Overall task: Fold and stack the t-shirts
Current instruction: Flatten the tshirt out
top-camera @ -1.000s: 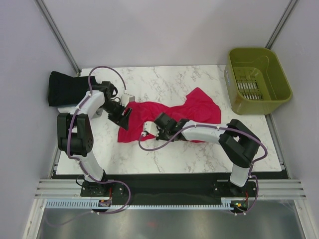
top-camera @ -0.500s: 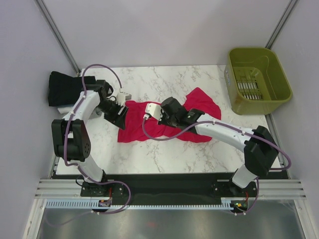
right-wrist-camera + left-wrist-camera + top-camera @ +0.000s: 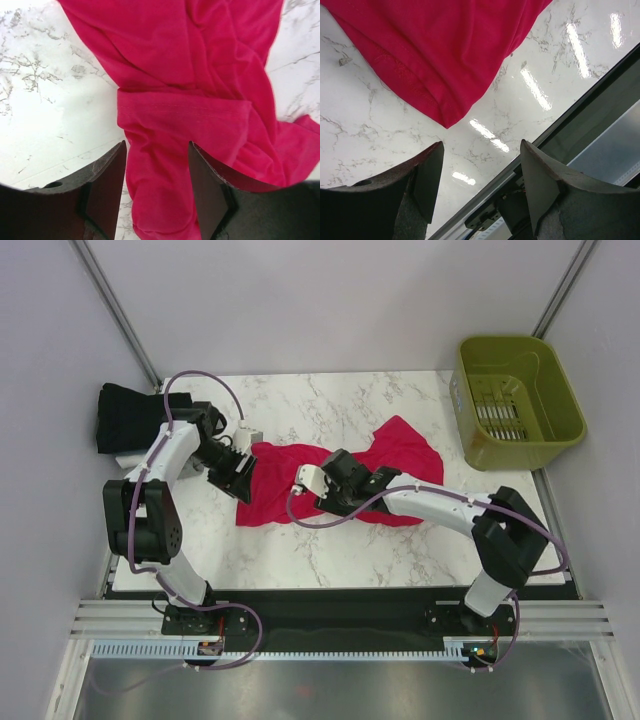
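Note:
A crimson-pink t-shirt (image 3: pixel 345 472) lies crumpled across the middle of the marble table (image 3: pixel 330 405). My right gripper (image 3: pixel 322 492) hangs over the shirt's left-middle part. In the right wrist view it (image 3: pixel 157 146) is open, with a fold of the pink cloth (image 3: pixel 190 120) lying loose between and under the fingers. My left gripper (image 3: pixel 240 476) is at the shirt's left edge, open. In the left wrist view it (image 3: pixel 481 145) frames bare marble, with the shirt's corner (image 3: pixel 440 55) just beyond the fingertips. A folded black t-shirt (image 3: pixel 125 415) lies at the far left corner.
An olive-green basket (image 3: pixel 517 400) stands off the table's far right corner. A pale cloth edge (image 3: pixel 125 456) shows under the black shirt. The table's near edge and a metal rail (image 3: pixel 580 125) run close behind the left gripper.
The right gripper was shut on the pink cloth and carried it up. It has come back down slightly and opened, letting the cloth go. The left arm shifted a little to the far left.

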`<act>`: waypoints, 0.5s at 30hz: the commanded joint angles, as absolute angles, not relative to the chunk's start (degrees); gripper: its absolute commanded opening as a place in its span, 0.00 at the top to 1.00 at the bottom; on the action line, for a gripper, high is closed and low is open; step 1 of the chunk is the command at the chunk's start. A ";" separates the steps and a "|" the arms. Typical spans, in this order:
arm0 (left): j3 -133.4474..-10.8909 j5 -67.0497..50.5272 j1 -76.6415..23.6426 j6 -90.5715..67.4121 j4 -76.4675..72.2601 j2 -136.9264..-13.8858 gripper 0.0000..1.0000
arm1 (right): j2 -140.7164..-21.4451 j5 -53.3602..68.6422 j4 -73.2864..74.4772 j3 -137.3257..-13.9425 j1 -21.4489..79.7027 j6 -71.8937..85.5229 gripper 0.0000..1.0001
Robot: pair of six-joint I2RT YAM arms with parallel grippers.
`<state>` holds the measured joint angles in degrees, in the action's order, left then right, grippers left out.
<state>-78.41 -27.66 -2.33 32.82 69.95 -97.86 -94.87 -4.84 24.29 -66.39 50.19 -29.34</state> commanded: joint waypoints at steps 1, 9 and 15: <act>-78.49 -30.15 -2.02 31.03 69.79 -96.59 0.30 | -96.59 -2.56 22.24 -66.44 50.27 -29.27 0.40; -77.26 -30.15 -2.02 31.03 69.79 -96.85 0.30 | -99.31 -0.44 22.41 -68.11 50.54 -27.51 0.43; -76.91 -30.15 -1.85 31.03 69.79 -97.47 0.30 | -102.04 -0.18 22.41 -69.26 50.97 -27.16 0.43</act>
<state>-77.21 -28.69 -2.33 32.36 69.93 -97.86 -100.84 -1.28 23.57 -66.67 50.39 -28.14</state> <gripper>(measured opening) 0.700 0.572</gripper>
